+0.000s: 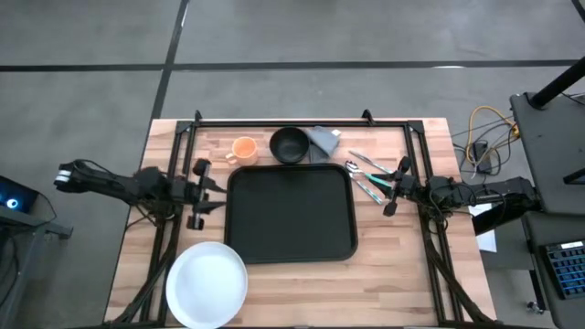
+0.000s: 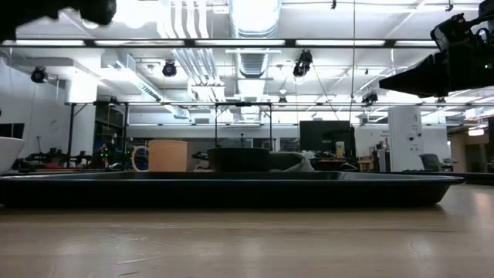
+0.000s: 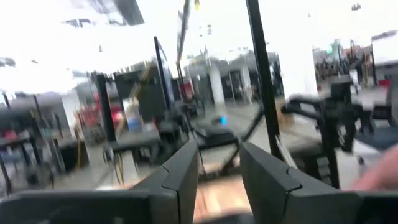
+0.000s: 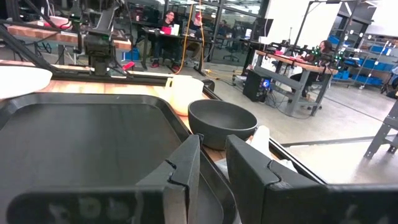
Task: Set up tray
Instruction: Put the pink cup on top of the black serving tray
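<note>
The large black tray (image 1: 291, 212) lies flat in the middle of the table, with nothing on it; the low view shows its near rim (image 2: 231, 190). My left gripper (image 1: 213, 192) hovers at the tray's left edge, pointing right, fingers a narrow gap apart (image 3: 219, 171). My right gripper (image 1: 391, 187) hovers at the tray's right edge over the cutlery (image 1: 366, 178), pointing left, also slightly open (image 4: 212, 168). Behind the tray's far rim stand an orange cup (image 1: 244, 149) and a black bowl (image 4: 222, 121). A white plate (image 1: 207, 283) rests near the tray's near-left corner.
A grey napkin (image 1: 322, 139) lies just right of the bowl by the far edge. A black metal frame (image 1: 292, 122) runs along the far edge and both sides of the table. Bare wood shows along the near edge, right of the plate (image 1: 366, 292). People sit at desks beyond the table (image 4: 168, 22).
</note>
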